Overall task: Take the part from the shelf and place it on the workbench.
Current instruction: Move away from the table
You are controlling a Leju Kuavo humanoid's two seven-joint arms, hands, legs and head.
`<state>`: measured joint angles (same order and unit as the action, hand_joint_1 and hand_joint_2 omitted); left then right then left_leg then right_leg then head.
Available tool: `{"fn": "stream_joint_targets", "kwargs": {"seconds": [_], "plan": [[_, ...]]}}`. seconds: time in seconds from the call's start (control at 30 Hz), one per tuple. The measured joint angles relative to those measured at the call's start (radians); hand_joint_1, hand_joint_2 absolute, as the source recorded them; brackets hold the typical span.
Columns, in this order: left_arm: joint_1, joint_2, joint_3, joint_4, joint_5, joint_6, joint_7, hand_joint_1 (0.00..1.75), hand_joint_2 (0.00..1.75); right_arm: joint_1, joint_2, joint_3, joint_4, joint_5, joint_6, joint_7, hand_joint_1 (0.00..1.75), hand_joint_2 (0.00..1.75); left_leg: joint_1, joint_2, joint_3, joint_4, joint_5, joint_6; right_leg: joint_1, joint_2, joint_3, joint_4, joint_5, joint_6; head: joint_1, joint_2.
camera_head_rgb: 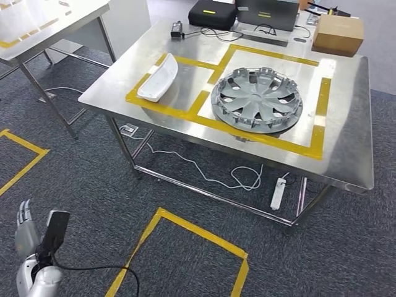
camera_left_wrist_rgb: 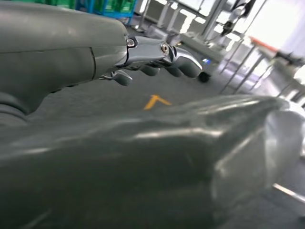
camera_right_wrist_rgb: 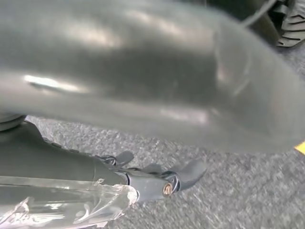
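Note:
A white curved part (camera_head_rgb: 158, 77) lies in the left yellow-taped field of the steel workbench (camera_head_rgb: 345, 142). A silver wheel cover (camera_head_rgb: 257, 99) lies flat in the larger taped field to its right. My left hand (camera_head_rgb: 25, 226) hangs low at my side over the carpet, well short of the bench, fingers (camera_left_wrist_rgb: 165, 55) stretched out and holding nothing. In the right wrist view my right hand (camera_right_wrist_rgb: 154, 183) also hangs above the carpet, its fingers straight and empty, the thick thumb (camera_right_wrist_rgb: 162, 71) blurred close to the lens.
Black devices (camera_head_rgb: 212, 13) and a cardboard box (camera_head_rgb: 337, 34) stand along the bench's far edge. A second steel table (camera_head_rgb: 46, 25) stands at the left. Under the bench lie a power strip (camera_head_rgb: 278, 193) and cables. A yellow taped square (camera_head_rgb: 187, 247) marks the carpet in front.

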<state>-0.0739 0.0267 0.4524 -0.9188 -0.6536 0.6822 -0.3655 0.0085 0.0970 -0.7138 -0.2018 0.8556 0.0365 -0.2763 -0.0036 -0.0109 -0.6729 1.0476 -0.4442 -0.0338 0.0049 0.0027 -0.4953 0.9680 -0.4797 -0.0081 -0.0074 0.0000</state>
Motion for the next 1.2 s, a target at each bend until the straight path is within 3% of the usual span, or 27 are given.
{"fn": "stream_joint_targets", "kwargs": {"seconds": [0.07, 0.1, 0.13, 0.17, 0.23, 0.3, 0.33, 0.4, 0.47, 0.53, 0.57, 0.6, 0.63, 0.67, 0.7, 0.77, 0.83, 0.9, 0.97, 1.03, 1.1, 1.13, 1.17, 1.2], "plan": [[0.003, -0.002, 0.008, 0.041, -0.002, -0.003, -0.004, 0.00, 0.00, 0.000, 0.000, -0.001, 0.000, 0.003, 0.001, 0.000, 0.00, 0.00, 0.006, 0.001, -0.033, 0.136, -0.091, -0.012, 0.000, -0.013, -0.026, 0.002, 0.023, -0.002, -0.004, 0.000], [0.004, -0.003, 0.014, 0.062, 0.003, -0.013, -0.004, 0.00, 0.00, 0.000, 0.000, -0.001, 0.000, 0.005, 0.002, 0.000, 0.00, 0.00, 0.009, 0.001, -0.039, 0.190, -0.104, -0.017, 0.000, -0.021, -0.040, 0.004, 0.033, 0.000, -0.004, 0.000], [0.004, -0.005, 0.021, 0.083, 0.017, -0.032, -0.004, 0.00, 0.00, 0.000, 0.000, -0.003, 0.000, 0.007, 0.003, -0.001, 0.00, 0.00, 0.013, 0.003, -0.031, 0.213, -0.094, -0.021, 0.000, -0.030, -0.054, 0.006, 0.041, 0.002, -0.004, 0.000], [0.004, -0.007, 0.033, 0.104, 0.040, -0.059, -0.008, 0.00, 0.00, -0.001, 0.000, -0.004, 0.000, 0.009, 0.004, -0.002, 0.00, 0.00, 0.017, 0.006, -0.005, 0.199, -0.069, -0.025, -0.001, -0.039, -0.068, 0.010, 0.048, 0.005, -0.004, 0.000], [0.003, -0.015, 0.063, 0.143, 0.105, -0.128, -0.027, 0.00, 0.00, -0.001, 0.000, -0.009, -0.001, 0.012, 0.006, -0.009, 0.00, 0.00, 0.025, 0.034, 0.092, 0.083, -0.030, -0.034, -0.001, -0.055, -0.091, 0.021, 0.059, 0.015, -0.005, 0.000], [0.000, -0.025, 0.098, 0.180, 0.167, -0.192, -0.064, 0.00, 0.00, -0.001, 0.000, -0.016, -0.003, 0.015, 0.009, -0.020, 0.00, 0.00, 0.022, 0.063, 0.174, -0.042, -0.036, -0.028, 0.001, -0.072, -0.106, 0.033, 0.069, 0.029, -0.004, 0.000], [0.000, -0.028, 0.117, 0.199, 0.191, -0.221, -0.082, 0.00, 0.00, -0.002, 0.000, -0.019, -0.005, 0.017, 0.010, -0.029, 0.00, 0.00, 0.018, 0.067, 0.189, -0.073, -0.042, -0.020, 0.001, -0.082, -0.110, 0.036, 0.074, 0.035, -0.004, 0.000], [0.004, -0.032, 0.157, 0.237, 0.229, -0.270, -0.106, 0.00, 0.00, -0.003, 0.001, -0.023, -0.005, 0.020, 0.012, -0.048, 0.00, 0.00, 0.012, 0.053, 0.176, -0.083, -0.036, 0.004, -0.006, -0.093, -0.115, 0.037, 0.082, 0.048, -0.004, 0.000], [0.005, -0.034, 0.196, 0.276, 0.252, -0.312, -0.097, 0.00, 0.00, -0.004, 0.001, -0.028, -0.005, 0.017, 0.016, -0.067, 0.00, 0.00, 0.011, 0.038, 0.159, -0.083, -0.021, 0.025, -0.012, -0.062, -0.133, 0.073, 0.040, 0.059, -0.004, 0.000], [0.004, -0.035, 0.229, 0.324, 0.257, -0.341, -0.076, 0.00, 0.00, -0.004, 0.002, -0.038, -0.005, 0.008, 0.026, -0.081, 0.00, 0.00, 0.008, 0.020, 0.138, -0.083, -0.002, 0.039, -0.012, -0.019, -0.171, 0.191, -0.052, 0.061, -0.002, 0.000], [0.007, -0.035, 0.243, 0.350, 0.253, -0.348, -0.070, 0.00, 0.00, -0.005, 0.002, -0.043, -0.005, 0.003, 0.030, -0.086, 0.00, 0.00, 0.005, 0.009, 0.127, -0.082, 0.007, 0.043, -0.011, -0.010, -0.189, 0.262, -0.093, 0.059, -0.002, 0.000], [0.011, -0.036, 0.254, 0.375, 0.249, -0.352, -0.068, 0.00, 0.00, -0.005, 0.003, -0.048, -0.005, 0.000, 0.033, -0.090, 0.00, 0.00, 0.002, 0.000, 0.115, -0.082, 0.016, 0.045, -0.009, -0.007, -0.199, 0.314, -0.115, 0.056, -0.002, 0.000], [0.016, -0.036, 0.263, 0.398, 0.244, -0.353, -0.068, 0.00, 0.00, -0.005, 0.004, -0.052, -0.005, -0.001, 0.034, -0.091, 0.00, 0.00, -0.001, -0.011, 0.104, -0.082, 0.025, 0.046, -0.006, -0.006, -0.192, 0.332, -0.116, 0.051, -0.002, 0.000], [0.021, -0.037, 0.270, 0.418, 0.240, -0.353, -0.069, 0.00, 0.00, -0.006, 0.004, -0.054, -0.005, -0.001, 0.035, -0.092, 0.00, 0.00, -0.003, -0.023, 0.093, -0.081, 0.034, 0.046, -0.003, -0.003, -0.164, 0.307, -0.098, 0.044, -0.002, 0.000], [0.025, -0.039, 0.276, 0.434, 0.237, -0.353, -0.070, 0.00, 0.00, -0.006, 0.004, -0.056, -0.005, -0.001, 0.035, -0.093, 0.00, 0.00, -0.004, -0.037, 0.083, -0.081, 0.043, 0.045, 0.001, 0.007, -0.118, 0.244, -0.070, 0.035, -0.002, 0.000], [0.027, -0.043, 0.285, 0.462, 0.231, -0.353, -0.065, 0.00, 0.00, -0.009, 0.004, -0.061, -0.006, 0.000, 0.036, -0.094, 0.00, 0.00, -0.005, -0.062, 0.067, -0.081, 0.058, 0.040, 0.005, 0.049, -0.017, 0.089, -0.040, 0.020, -0.002, 0.000], [0.026, -0.045, 0.295, 0.490, 0.226, -0.361, -0.035, 0.00, 0.00, -0.011, 0.007, -0.066, -0.006, 0.000, 0.040, -0.097, 0.00, 0.00, -0.004, -0.082, 0.058, -0.081, 0.073, 0.032, 0.006, 0.075, 0.028, 0.014, -0.042, 0.018, -0.002, 0.000], [0.032, -0.049, 0.317, 0.523, 0.238, -0.374, 0.011, 0.00, 0.00, -0.012, 0.011, -0.076, -0.006, -0.015, 0.051, -0.101, 0.00, 0.00, -0.002, -0.100, 0.053, -0.083, 0.086, 0.021, 0.005, 0.060, 0.027, 0.007, -0.033, 0.016, 0.000, 0.000], [0.042, -0.059, 0.345, 0.552, 0.260, -0.382, 0.037, 0.00, 0.00, -0.013, 0.015, -0.091, -0.008, -0.034, 0.060, -0.106, 0.00, 0.00, -0.004, -0.079, 0.037, -0.058, 0.063, 0.010, -0.001, 0.036, 0.023, 0.000, -0.022, 0.006, -0.005, 0.000], [0.046, -0.073, 0.367, 0.572, 0.271, -0.388, 0.043, 0.00, 0.00, -0.012, 0.018, -0.103, -0.009, -0.040, 0.062, -0.108, 0.00, 0.00, -0.004, -0.030, -0.008, 0.043, -0.012, 0.000, -0.003, 0.008, 0.017, -0.004, -0.012, -0.001, -0.015, 0.000], [0.045, -0.086, 0.378, 0.585, 0.275, -0.393, 0.045, 0.00, 0.00, -0.010, 0.019, -0.111, -0.010, -0.043, 0.063, -0.108, 0.00, 0.00, 0.004, -0.006, -0.056, 0.174, -0.075, -0.011, -0.002, -0.025, 0.007, -0.004, -0.006, 0.000, -0.019, 0.000], [0.046, -0.091, 0.383, 0.590, 0.274, -0.399, 0.045, 0.00, 0.00, -0.009, 0.019, -0.116, -0.011, -0.045, 0.063, -0.109, 0.00, 0.00, 0.008, -0.001, -0.060, 0.206, -0.080, -0.015, -0.003, -0.042, 0.004, -0.003, -0.003, 0.002, -0.019, 0.000], [0.047, -0.097, 0.388, 0.595, 0.269, -0.407, 0.046, 0.00, 0.00, -0.008, 0.019, -0.120, -0.013, -0.046, 0.063, -0.111, 0.00, 0.00, 0.012, 0.002, -0.044, 0.198, -0.067, -0.019, -0.003, -0.056, 0.001, -0.003, -0.002, 0.003, -0.019, 0.000], [0.048, -0.102, 0.391, 0.599, 0.261, -0.419, 0.049, 0.00, 0.00, -0.008, 0.019, -0.124, -0.014, -0.047, 0.063, -0.112, 0.00, 0.00, 0.015, 0.009, -0.007, 0.151, -0.041, -0.021, -0.004, -0.070, 0.000, -0.002, -0.001, 0.006, -0.019, 0.000]]}}
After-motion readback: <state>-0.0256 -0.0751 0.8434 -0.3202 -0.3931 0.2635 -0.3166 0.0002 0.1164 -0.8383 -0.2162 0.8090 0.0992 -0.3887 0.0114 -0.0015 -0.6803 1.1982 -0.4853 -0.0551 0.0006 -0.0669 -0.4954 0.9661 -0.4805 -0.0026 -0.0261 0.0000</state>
